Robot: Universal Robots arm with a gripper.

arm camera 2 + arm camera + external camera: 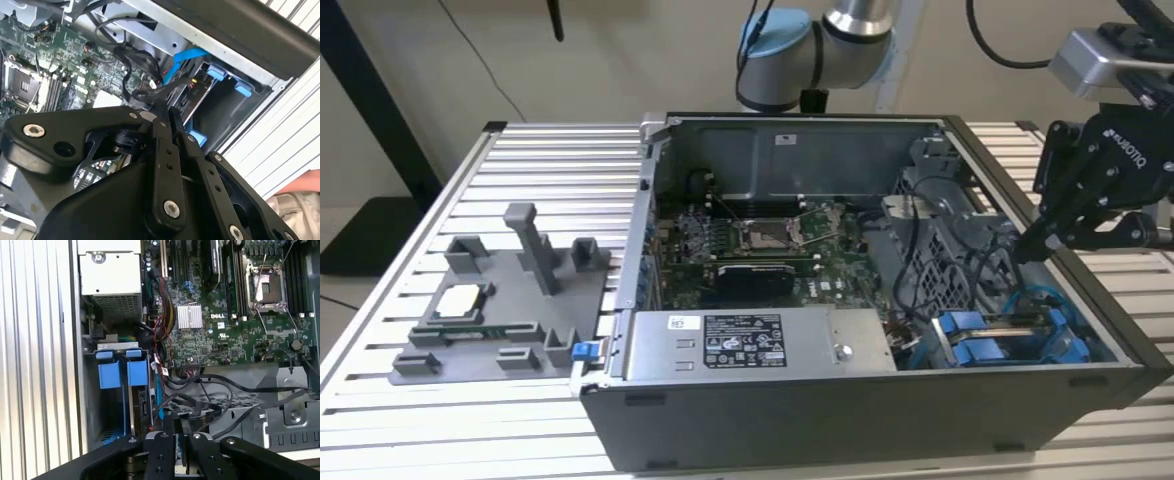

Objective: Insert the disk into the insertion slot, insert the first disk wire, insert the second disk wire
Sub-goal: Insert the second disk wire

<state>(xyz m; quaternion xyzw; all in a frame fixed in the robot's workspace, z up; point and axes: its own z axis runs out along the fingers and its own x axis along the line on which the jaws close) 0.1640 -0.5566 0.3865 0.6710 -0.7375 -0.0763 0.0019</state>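
The gripper [1031,243] sits at the right of the exterior view, above the open computer case [854,420]. Its fingers [162,145] are drawn close together, and a black wire [150,92] lies at their tips; whether they pinch it cannot be told. In the first wrist view the fingers [167,440] point down towards black cables over grey metal.

The insertion slot [1007,338] occupies the lower right of the case in the exterior view, with blue plastic tabs along its edge. In the first wrist view the disk [142,400] stands edge-on inside it, beneath two blue carrier tabs [120,372]. A blue cable [182,60] runs beside the cage.

The motherboard [761,250] fills the case centre. The power-supply box [761,345] lies along the near wall.
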